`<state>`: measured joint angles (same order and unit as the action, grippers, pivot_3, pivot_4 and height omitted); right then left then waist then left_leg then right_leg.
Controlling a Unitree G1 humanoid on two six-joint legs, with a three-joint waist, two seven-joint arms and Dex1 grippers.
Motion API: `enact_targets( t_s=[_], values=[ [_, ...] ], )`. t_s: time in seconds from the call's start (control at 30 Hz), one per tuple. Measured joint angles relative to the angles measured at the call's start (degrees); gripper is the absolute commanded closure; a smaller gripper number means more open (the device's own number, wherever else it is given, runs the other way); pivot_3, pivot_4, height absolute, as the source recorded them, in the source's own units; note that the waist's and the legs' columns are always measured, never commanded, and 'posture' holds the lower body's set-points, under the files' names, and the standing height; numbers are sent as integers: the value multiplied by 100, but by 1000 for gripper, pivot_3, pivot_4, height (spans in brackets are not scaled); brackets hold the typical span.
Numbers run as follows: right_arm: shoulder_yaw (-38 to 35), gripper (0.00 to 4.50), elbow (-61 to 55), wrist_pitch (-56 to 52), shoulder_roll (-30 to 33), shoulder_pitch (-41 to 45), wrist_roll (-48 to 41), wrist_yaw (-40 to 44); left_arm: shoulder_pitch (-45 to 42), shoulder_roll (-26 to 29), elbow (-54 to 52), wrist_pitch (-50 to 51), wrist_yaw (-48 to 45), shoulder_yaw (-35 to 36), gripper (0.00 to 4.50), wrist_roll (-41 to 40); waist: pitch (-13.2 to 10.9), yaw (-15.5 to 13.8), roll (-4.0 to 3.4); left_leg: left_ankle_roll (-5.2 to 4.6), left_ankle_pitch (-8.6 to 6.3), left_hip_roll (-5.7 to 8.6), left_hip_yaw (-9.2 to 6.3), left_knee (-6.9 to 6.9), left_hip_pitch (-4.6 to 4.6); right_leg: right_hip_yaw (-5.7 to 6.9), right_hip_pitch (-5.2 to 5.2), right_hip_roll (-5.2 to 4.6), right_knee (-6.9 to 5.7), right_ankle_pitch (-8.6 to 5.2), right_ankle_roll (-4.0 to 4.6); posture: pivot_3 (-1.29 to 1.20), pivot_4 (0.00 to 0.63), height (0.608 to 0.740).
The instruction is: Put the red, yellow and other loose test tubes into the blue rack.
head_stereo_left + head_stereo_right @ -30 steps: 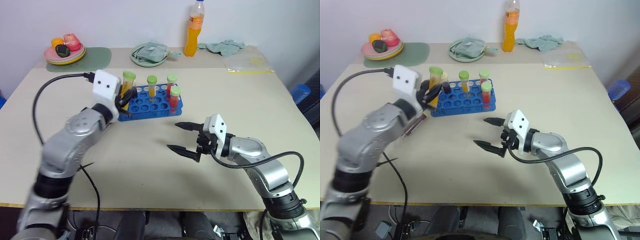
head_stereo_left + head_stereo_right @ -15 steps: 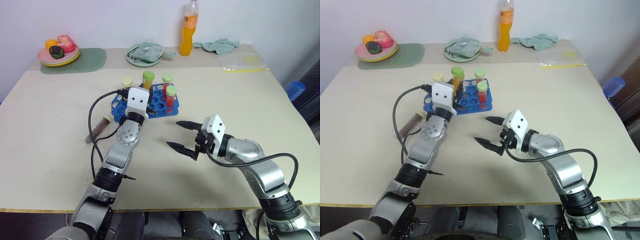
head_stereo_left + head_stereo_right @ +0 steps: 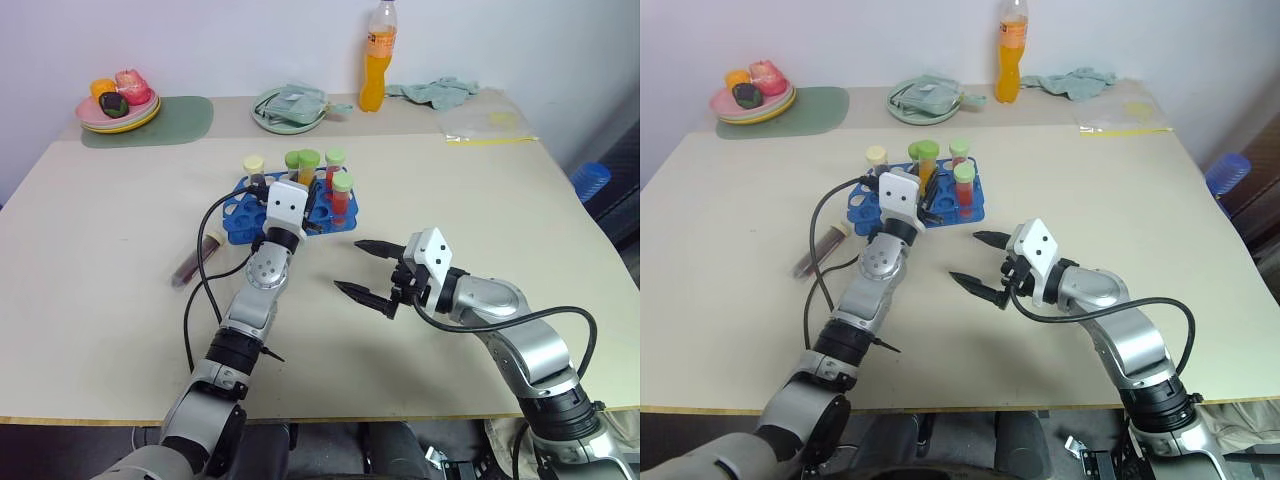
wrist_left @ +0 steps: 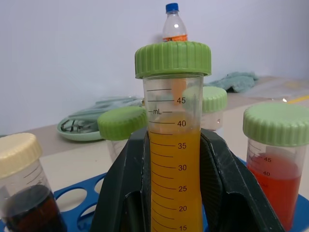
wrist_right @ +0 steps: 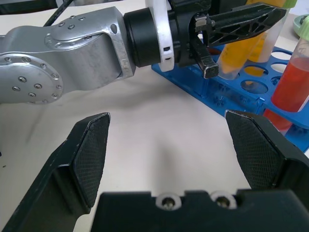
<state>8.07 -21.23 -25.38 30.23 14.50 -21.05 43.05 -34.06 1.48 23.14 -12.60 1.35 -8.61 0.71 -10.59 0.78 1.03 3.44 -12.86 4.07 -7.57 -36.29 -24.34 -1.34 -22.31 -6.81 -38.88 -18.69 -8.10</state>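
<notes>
- The yellow tube stands upright, long axis vertical, its ribbed green cap on top, clamped between the two black fingers of the left tool over the blue rack.
- Its clear plastic wall carries a printed scale reading 45, mL, 40, 35, 30, 25, 20, 15; the yellow liquid reaches just under the 40 mark.
- The red tube, pale green cap up, stands upright in the rack, marked 45 and 40.
- A dark tube with a cream cap also stands upright in the rack.
- The maroon tube lies on its side on the beige surface, just beside the rack's left end, cap pointing toward the rack.
- The rack is bright blue plastic with rows of round holes.
- The right tool hovers over the surface near the rack, its textured black fingers spread wide and empty.
- An orange bottle stands at the surface's far edge.
</notes>
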Motion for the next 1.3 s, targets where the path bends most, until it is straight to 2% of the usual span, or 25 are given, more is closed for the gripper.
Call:
enact_targets(
  t_s=[0.23,0.47,0.7,0.83,1.0,1.17,1.3],
  values=[
    [-4,265,-7,-13,1,-14,0,-30,-127,-192,565,-486,-67,162,3748,-4,1,-16,1,-2,-1,2,-2,-7,0,5,5,0,-5,0,0,0,150,740],
    [-4,265,-70,-25,-1,-75,0,-72,-72,-243,631,-596,-480,361,3748,-201,1,-5,1,-4,-2,2,-4,-7,0,5,3,0,-9,0,0,0,150,740],
    [-3,265,-96,-34,-18,-72,-3,-108,268,-244,234,-345,-1021,478,318,-522,1,9,1,-4,-2,1,-8,-5,0,5,1,0,-9,0,0,0,150,740],
    [-8,265,-106,-57,-29,-60,-18,-116,543,-64,-890,237,-1282,573,318,-909,1,48,-1,-4,-1,-4,-16,-1,2,2,-4,3,-13,0,0,0,150,740],
    [-38,265,-130,-65,-32,-53,-54,-119,924,637,-2745,1532,-1629,988,318,-1766,2,31,-2,-1,0,-4,-20,-2,3,1,-2,3,-14,0,0,0,150,740],
    [-74,265,-138,-143,-28,-39,-73,-111,962,1550,-3981,3337,-1694,1792,145,-3111,2,28,-2,-18,-10,-4,-23,-3,4,2,0,3,-14,0,1,0,150,740],
    [-173,265,-132,-177,-9,-24,-112,-82,942,2568,-4100,4892,-1408,2426,145,-3682,2,56,-2,-22,-12,-5,-22,2,9,1,-2,7,-19,-1,2,0,150,740]
  ],
)
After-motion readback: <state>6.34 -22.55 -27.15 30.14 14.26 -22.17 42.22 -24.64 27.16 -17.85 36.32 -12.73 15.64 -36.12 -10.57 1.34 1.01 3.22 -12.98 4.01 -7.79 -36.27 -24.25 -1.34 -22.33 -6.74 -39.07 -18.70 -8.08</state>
